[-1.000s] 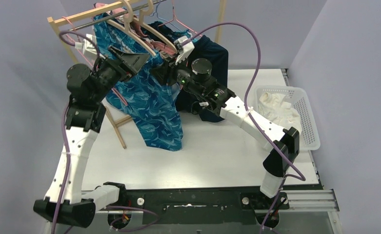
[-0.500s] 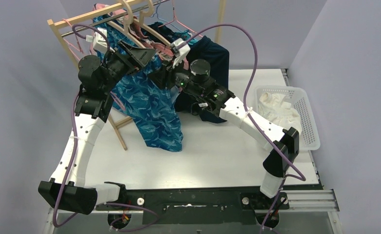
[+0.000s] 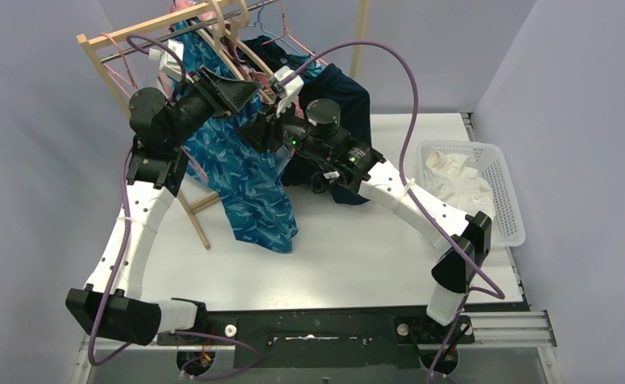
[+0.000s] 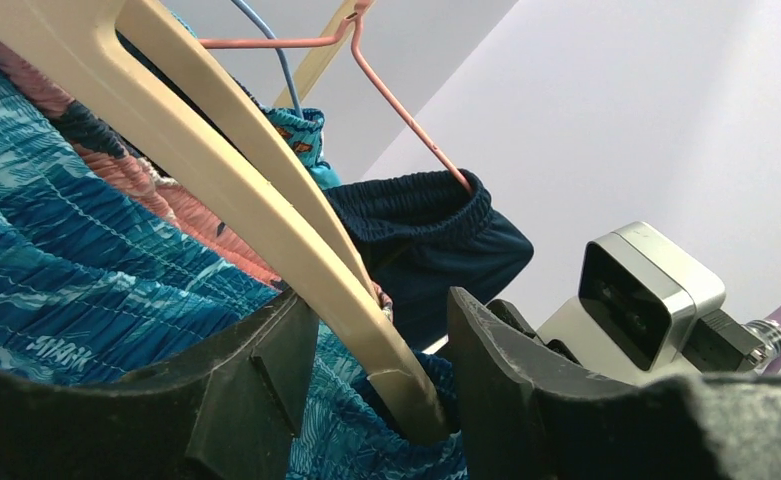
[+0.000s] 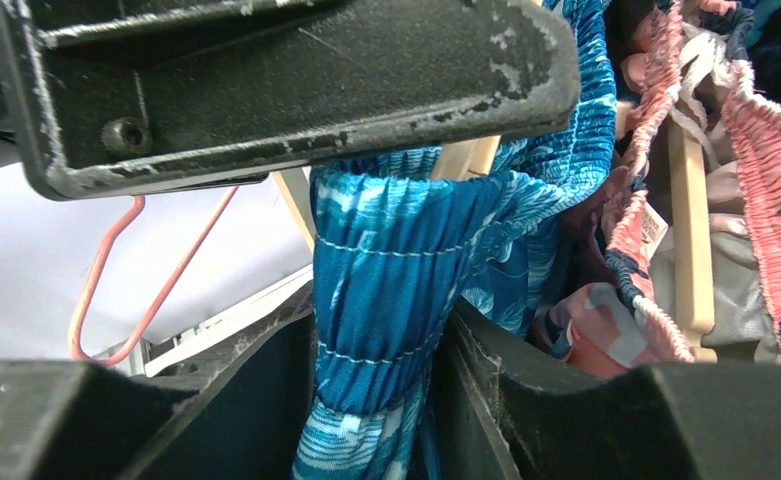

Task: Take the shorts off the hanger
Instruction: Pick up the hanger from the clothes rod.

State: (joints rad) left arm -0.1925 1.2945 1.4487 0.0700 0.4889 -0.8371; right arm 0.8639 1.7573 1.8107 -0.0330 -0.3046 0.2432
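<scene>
Right wrist: right tool (image 5: 378, 385) clamps one blue shorts (image 5: 391, 250).

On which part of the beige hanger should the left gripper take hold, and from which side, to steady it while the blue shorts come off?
Probably the low end of its sloping arm, from below. There the hanger is a narrow flat strip that fits between the fingers, and the left gripper straddles it. Higher up, the blue shorts and other hangers crowd it.

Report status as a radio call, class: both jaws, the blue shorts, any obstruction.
Left jaws open, astride beige hanger arm. Right jaws shut on blue shorts waistband; shorts not yet off. Pink floral shorts crowd alongside.
</scene>
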